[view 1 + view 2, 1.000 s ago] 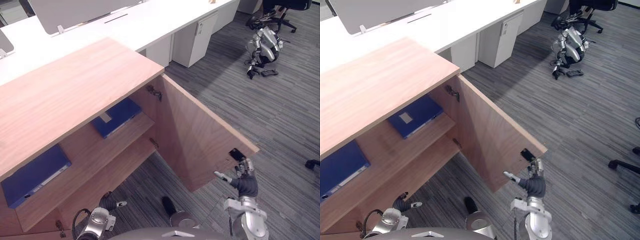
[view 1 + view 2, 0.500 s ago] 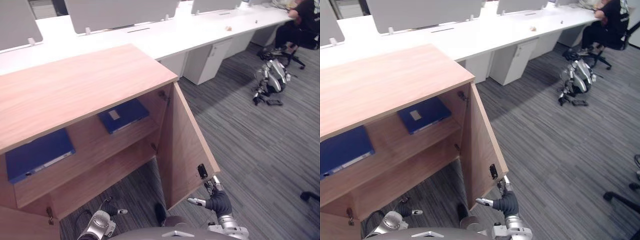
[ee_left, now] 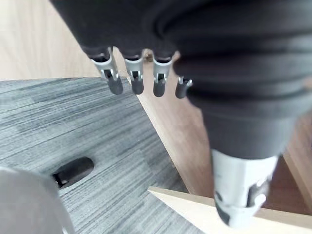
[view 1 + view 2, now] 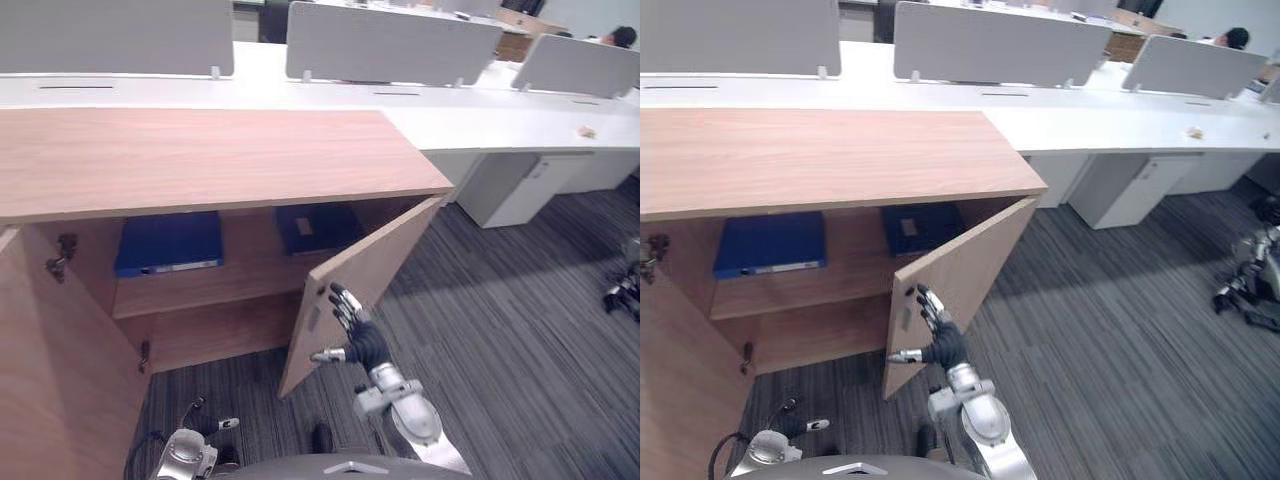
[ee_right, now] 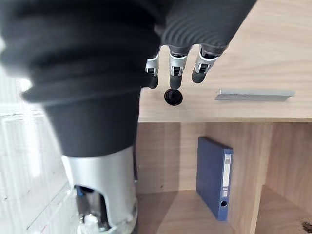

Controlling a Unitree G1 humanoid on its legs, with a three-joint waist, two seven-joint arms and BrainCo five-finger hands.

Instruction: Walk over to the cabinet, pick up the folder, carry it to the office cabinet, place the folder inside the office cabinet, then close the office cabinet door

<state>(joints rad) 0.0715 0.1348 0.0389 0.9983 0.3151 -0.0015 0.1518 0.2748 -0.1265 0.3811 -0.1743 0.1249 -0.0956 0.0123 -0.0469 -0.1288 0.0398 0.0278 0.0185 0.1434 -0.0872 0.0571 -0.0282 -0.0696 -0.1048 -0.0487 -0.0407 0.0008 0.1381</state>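
The wooden office cabinet (image 4: 200,150) stands before me with two blue folders on its upper shelf, one at the left (image 4: 168,243) and one further right (image 4: 318,226). Its right door (image 4: 360,285) hangs half shut. My right hand (image 4: 350,335) is open, its straight fingers (image 5: 174,73) resting on the door's outer face beside a black lock (image 5: 173,97) and a grey handle (image 5: 254,94). A blue folder (image 5: 217,176) shows inside past the door's edge. My left hand (image 3: 135,80) hangs low by the cabinet's foot, fingers relaxed, holding nothing.
The cabinet's left door (image 4: 40,380) stands wide open at my left. Behind runs a long white desk (image 4: 500,115) with grey screens and a white drawer unit (image 4: 520,190). A person (image 4: 622,38) sits far right. Another robot (image 4: 1250,280) lies on the grey carpet.
The camera has turned to face the cabinet front. The right door has swung from wide open to half shut, with my right hand following on its outer face.
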